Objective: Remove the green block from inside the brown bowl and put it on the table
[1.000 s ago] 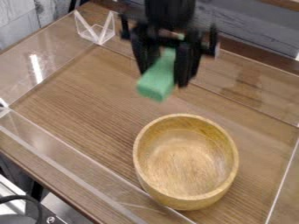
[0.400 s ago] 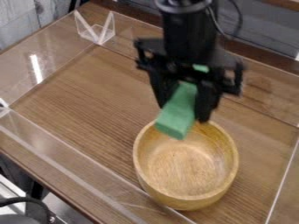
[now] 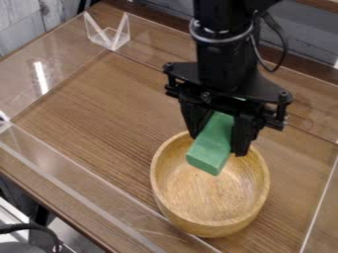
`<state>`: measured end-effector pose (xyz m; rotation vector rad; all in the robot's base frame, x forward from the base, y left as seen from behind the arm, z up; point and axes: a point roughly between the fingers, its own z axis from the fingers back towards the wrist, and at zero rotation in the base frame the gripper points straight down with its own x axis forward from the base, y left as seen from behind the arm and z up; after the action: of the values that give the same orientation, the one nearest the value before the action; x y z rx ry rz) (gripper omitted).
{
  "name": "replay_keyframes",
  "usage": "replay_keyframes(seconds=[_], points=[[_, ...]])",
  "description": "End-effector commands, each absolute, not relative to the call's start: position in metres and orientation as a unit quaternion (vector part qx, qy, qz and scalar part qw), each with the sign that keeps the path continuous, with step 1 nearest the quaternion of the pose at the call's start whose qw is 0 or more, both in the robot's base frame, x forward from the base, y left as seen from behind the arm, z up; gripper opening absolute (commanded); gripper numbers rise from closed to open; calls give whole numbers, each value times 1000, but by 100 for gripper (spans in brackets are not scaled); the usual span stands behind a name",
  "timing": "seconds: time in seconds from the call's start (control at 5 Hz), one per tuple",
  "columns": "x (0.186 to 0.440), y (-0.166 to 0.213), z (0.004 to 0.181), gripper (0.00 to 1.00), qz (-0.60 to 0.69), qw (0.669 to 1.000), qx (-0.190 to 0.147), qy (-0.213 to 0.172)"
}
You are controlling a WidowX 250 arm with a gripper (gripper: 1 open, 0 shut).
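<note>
My black gripper [image 3: 224, 130] points straight down and is shut on the green block [image 3: 214, 148], which hangs tilted between the fingers. The block's lower end dips over the inside of the brown bowl [image 3: 199, 219], at its back part; I cannot tell whether it touches the wood. The bowl stands on the table [image 3: 106, 99] near the front right and has nothing else inside it.
Low clear acrylic walls [image 3: 66, 163] border the table on the front and left. A small clear angled stand [image 3: 109, 30] sits at the back left. The arm's dark cable hangs behind the gripper at the top right.
The gripper has carried the green block to the right and downward, from above the bare table behind the bowl to over the bowl's inside. The bowl has stayed in place.
</note>
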<state>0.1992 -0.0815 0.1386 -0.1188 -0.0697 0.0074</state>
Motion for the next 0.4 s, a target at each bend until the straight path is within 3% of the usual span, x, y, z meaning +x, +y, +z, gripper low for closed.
replay_keyframes(seconds=[0.0, 0.2], points=[[201, -82, 143, 0, -5, 997, -63, -50], [201, -81, 140, 0, -9, 997, -64, -51]])
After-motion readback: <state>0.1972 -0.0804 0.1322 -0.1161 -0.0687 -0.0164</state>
